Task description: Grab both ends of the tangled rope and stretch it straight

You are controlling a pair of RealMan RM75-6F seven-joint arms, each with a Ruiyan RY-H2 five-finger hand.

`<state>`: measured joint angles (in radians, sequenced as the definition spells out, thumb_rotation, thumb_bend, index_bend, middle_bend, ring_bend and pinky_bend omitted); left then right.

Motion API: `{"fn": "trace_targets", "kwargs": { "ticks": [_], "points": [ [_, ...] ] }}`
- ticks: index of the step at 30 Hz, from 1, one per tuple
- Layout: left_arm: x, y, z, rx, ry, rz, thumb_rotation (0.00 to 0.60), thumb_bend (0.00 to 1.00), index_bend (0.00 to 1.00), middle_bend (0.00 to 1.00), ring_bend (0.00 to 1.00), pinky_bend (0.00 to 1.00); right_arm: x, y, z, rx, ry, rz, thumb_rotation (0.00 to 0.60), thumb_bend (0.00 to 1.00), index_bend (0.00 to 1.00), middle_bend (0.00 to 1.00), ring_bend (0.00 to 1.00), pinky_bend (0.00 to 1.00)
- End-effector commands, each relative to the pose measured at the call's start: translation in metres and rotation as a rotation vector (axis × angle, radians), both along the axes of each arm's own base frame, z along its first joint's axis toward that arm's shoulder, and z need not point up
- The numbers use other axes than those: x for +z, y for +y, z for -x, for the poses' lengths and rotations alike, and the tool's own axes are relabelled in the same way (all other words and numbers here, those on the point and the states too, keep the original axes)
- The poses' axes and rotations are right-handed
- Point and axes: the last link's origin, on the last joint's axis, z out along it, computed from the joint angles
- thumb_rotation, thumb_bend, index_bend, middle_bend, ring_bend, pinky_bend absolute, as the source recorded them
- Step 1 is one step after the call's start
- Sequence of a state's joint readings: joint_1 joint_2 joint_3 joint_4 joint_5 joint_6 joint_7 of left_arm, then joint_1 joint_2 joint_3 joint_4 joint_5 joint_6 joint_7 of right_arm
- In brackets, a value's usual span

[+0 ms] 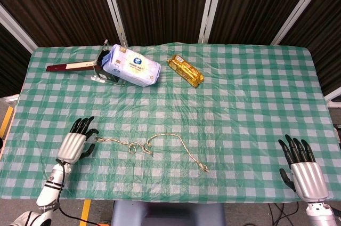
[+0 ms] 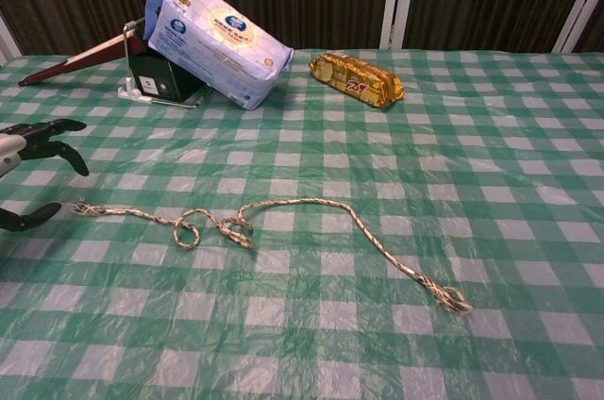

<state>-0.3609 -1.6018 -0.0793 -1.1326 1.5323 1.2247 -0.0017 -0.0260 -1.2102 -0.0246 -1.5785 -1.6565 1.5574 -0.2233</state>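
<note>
Rope [image 1: 151,146]: tangled, knotted near its middle, lying on the green checked tablecloth [image 1: 240,103].
Left hand [image 1: 74,140]: fingers spread, empty, just beside the rope's left end.
Right hand [image 1: 301,167]: fingers spread, empty, well apart from the rope.
Gold snack pack [image 2: 357,78]: red lettering, illegible.
Blue-white tissue pack [image 2: 215,41]: round logo, unreadable.

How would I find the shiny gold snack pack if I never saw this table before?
Start at the green checked tablecloth and go to its far edge, near the dark wall. Beside the big white and blue soft pack, on its right, lies the gold snack pack, set at a slant. It is the only shiny golden thing there, and smaller than its neighbour.
</note>
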Motion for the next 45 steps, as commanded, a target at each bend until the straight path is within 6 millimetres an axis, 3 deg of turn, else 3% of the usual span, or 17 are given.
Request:
{"fn": "trace_targets", "kwargs": {
  "ticks": [1,16,45],
  "points": [
    [-0.010,0.005,-0.003,-0.017,0.007,0.002,0.600,0.42,0.37,0.01,0.00,0.00,-0.001,-0.001,0.001,-0.005,0.003,-0.004,0.600,0.43,0.00,0.00,0.00,0.00],
    [-0.032,0.012,0.003,-0.030,0.040,0.011,0.600,0.41,0.41,0.05,0.00,0.02,-0.001,-0.004,0.002,-0.016,0.003,0.000,0.600,0.43,0.00,0.00,0.00,0.00],
    [-0.038,0.020,0.003,-0.033,0.048,-0.015,0.600,0.41,0.56,0.10,0.00,0.03,-0.001,-0.005,0.002,-0.021,0.003,-0.004,0.600,0.43,0.00,0.00,0.00,0.00]
  ]
}}
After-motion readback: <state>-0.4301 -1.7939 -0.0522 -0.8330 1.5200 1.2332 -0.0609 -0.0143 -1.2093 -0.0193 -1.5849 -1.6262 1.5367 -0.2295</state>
